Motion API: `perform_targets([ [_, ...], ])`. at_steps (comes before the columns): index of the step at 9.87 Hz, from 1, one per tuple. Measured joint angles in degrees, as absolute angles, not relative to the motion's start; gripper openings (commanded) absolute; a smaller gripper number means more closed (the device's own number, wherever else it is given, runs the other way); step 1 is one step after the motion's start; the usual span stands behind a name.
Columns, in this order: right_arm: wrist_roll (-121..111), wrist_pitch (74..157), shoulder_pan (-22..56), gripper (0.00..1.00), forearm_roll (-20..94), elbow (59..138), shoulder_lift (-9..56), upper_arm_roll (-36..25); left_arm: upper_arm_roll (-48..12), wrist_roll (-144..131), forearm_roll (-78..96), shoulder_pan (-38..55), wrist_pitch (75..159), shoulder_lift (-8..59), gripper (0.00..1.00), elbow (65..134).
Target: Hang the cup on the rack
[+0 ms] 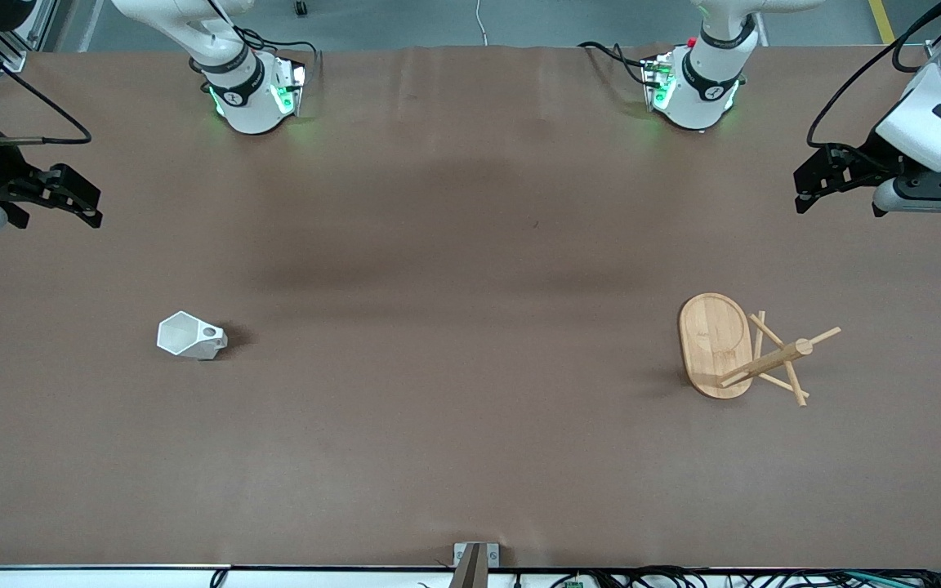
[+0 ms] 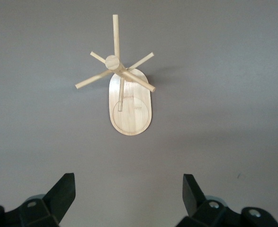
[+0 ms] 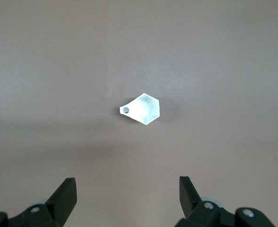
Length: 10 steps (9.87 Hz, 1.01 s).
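Observation:
The small white faceted cup (image 1: 191,336) sits on the brown table toward the right arm's end, its hexagonal rim showing from above and its pierced handle pointing toward the table's middle. It also shows in the right wrist view (image 3: 143,109). The bamboo rack (image 1: 715,343) stands upright toward the left arm's end, its pegs crossing on the post; it also shows in the left wrist view (image 2: 129,101). My right gripper (image 1: 86,200) (image 3: 127,189) is open and empty, high and well away from the cup. My left gripper (image 1: 804,189) (image 2: 128,189) is open and empty, high and well away from the rack.
The brown table cover (image 1: 470,245) runs from the two arm bases (image 1: 250,90) (image 1: 695,86) to the front edge. A small metal bracket (image 1: 474,559) sits at the middle of the front edge, with cables along it.

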<state>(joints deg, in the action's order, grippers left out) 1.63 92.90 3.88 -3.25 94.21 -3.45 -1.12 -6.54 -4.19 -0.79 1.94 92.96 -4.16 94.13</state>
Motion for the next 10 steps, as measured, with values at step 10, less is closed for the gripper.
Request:
perform_targets([
  [10,1.31,93.01,2.67,0.98,-3.24,92.40,-1.91,-1.25,-6.41,-4.11,-0.79,1.36,91.46,-4.02,1.00,93.04],
])
